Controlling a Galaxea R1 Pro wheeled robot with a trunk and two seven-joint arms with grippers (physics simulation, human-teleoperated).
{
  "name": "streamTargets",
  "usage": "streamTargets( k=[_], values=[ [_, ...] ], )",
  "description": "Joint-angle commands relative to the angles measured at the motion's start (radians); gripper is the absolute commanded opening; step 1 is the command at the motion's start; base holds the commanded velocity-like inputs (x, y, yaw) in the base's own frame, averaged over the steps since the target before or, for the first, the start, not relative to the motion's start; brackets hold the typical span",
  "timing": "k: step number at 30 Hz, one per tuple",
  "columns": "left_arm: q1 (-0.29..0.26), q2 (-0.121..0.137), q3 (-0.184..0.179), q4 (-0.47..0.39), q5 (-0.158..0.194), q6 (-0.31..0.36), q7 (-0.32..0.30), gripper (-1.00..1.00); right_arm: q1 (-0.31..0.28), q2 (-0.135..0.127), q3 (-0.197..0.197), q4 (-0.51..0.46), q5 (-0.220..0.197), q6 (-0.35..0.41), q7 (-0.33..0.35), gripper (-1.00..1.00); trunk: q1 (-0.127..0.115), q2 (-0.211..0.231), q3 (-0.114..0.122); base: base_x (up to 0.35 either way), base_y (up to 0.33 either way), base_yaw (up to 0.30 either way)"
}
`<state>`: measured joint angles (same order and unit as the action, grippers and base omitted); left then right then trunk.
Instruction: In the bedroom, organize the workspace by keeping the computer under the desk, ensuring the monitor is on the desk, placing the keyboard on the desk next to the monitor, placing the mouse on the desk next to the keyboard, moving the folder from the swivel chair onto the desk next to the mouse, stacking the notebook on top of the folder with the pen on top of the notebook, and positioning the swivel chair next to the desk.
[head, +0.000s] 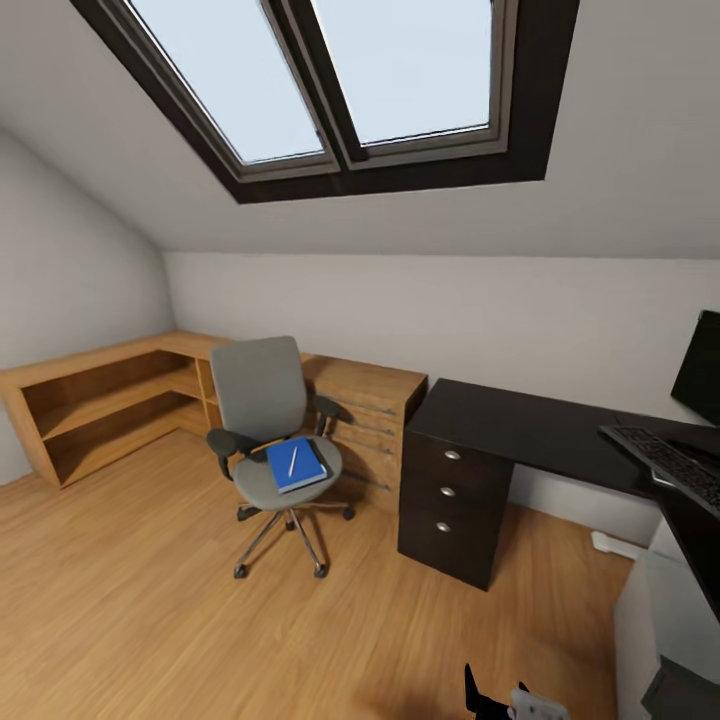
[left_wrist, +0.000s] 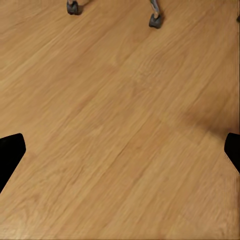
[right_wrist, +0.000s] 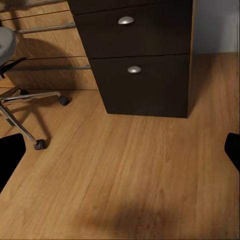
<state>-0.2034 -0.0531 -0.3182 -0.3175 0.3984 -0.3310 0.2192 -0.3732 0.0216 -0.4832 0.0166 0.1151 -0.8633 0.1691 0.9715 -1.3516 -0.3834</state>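
A: Folder (head: 297, 465) first: the bright-blue rectangle lies flat on the seat of the swivel chair (head: 262, 400), and the thin white pen (head: 293, 460) lies on top of it.

B: Where does the chair stand?

A: On the wood plank floor (head: 150, 590), left of the black desk (head: 520, 420) and just in front of the low wooden cabinets (head: 110, 390) along the far wall. Its silver star base and castors (left_wrist: 154, 20) show at the edge of the left wrist view.

B: And the desk itself?

A: Its drawer unit (head: 452, 505) with round silver knobs stands under the left end. At the far right the monitor (head: 700, 380) stands on the desk, partly cut off by the frame, and the keyboard (head: 672, 462) lies nearer, in front of it. Low at the right edge sits a pale boxy case, likely the computer (head: 672, 610), under the desk.

B: The tools?

A: The left tool (left_wrist: 120, 155) hangs over bare floor with its fingertips spread wide apart, holding nothing. The right tool (right_wrist: 120, 155) is equally spread and empty, pointed at the floor before the drawer unit, chair legs off to one side.

B: Overhead?

A: Dark-framed skylights (head: 350, 80) in the sloped ceiling.
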Motion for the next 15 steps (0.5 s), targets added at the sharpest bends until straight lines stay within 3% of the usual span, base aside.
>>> streamTargets(
  k=[1,15],
  values=[
    [-0.001,0.001,-0.009,0.000,0.005,-0.003,0.008,1.00,-0.001,0.000,-0.009,0.002,0.010,-0.003,0.000,1.00,-0.004,0.007,0.002,0.000,0.000,-0.252],
    [0.000,0.000,-0.008,-0.001,0.004,0.000,0.009,1.00,-0.001,0.000,-0.009,0.002,0.011,-0.003,0.000,1.00,-0.058,0.105,0.051,0.000,0.000,-0.256]
  ],
)
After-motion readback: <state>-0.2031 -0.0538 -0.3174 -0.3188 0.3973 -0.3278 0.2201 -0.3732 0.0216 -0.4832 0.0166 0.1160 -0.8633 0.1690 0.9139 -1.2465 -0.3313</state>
